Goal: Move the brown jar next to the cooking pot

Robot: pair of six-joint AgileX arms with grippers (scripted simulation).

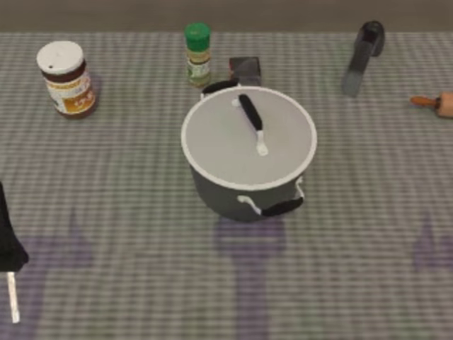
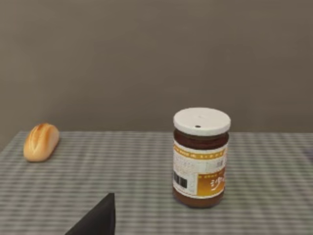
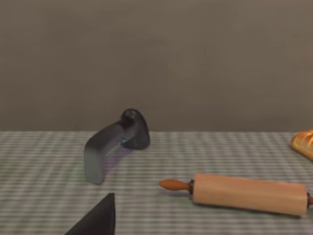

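The brown jar (image 1: 66,78) stands upright at the far left of the table, with a white lid and an orange-and-white label. The left wrist view shows the jar (image 2: 200,159) straight ahead and some way off. The grey cooking pot (image 1: 248,152), lid on and black handle on top, sits in the middle, well to the jar's right. My left gripper (image 1: 10,251) hangs at the left edge, near the front, open and holding nothing; one dark finger (image 2: 100,220) shows. My right gripper is outside the top view; one finger (image 3: 100,218) shows, open and holding nothing.
A green-capped spice bottle (image 1: 198,54) and a small dark box (image 1: 245,69) stand behind the pot. A grey handheld scanner (image 1: 363,57) lies at the far right, a wooden rolling pin (image 1: 437,103) at the right edge. A bread roll (image 2: 41,142) lies beyond the jar.
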